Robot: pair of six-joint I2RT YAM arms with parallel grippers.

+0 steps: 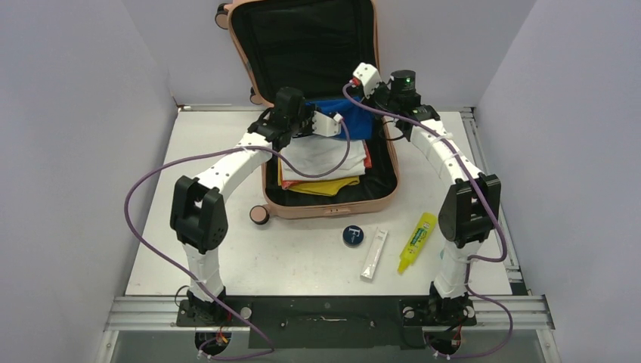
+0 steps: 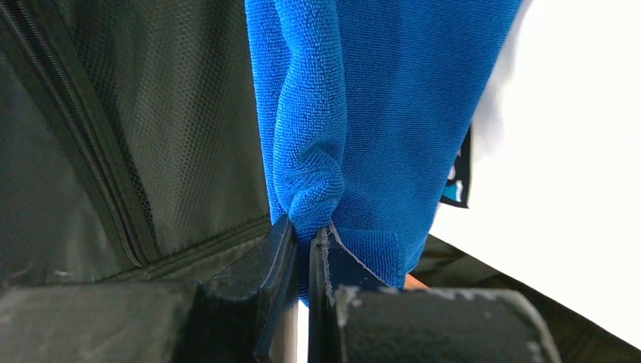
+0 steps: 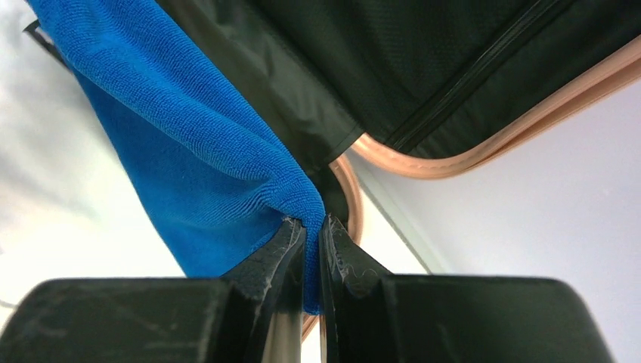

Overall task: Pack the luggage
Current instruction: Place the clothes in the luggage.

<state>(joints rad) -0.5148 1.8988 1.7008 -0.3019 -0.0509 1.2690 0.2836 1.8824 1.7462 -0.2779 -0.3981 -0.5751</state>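
Right now we see the luggage (image 1: pixel 332 208) lying open toward the back of the table (image 1: pixel 227 257). Its peach base is flat on the surface and its lid stands upright against the rear wall, black lining facing us. Inside the base we make out a stack of folded clothes: a white garment (image 1: pixel 321 155) on top, a yellow garment (image 1: pixel 329 186) beneath it, and a red edge (image 1: pixel 367 157) showing at the right side. Above the far end of the base, a blue towel (image 1: pixel 354 115) is stretched between the two arms. In the wrist views we find the left gripper (image 2: pixel 302 246) pinched tight on a bunched fold of the towel, and the right gripper (image 3: pixel 312 231) clamped on another corner of it. On the table in front of the case lie a round dark blue tin (image 1: pixel 353 236), a flat white tube (image 1: pixel 374 255) and a yellow-green bottle (image 1: pixel 417 242), side by side and apart from one another.
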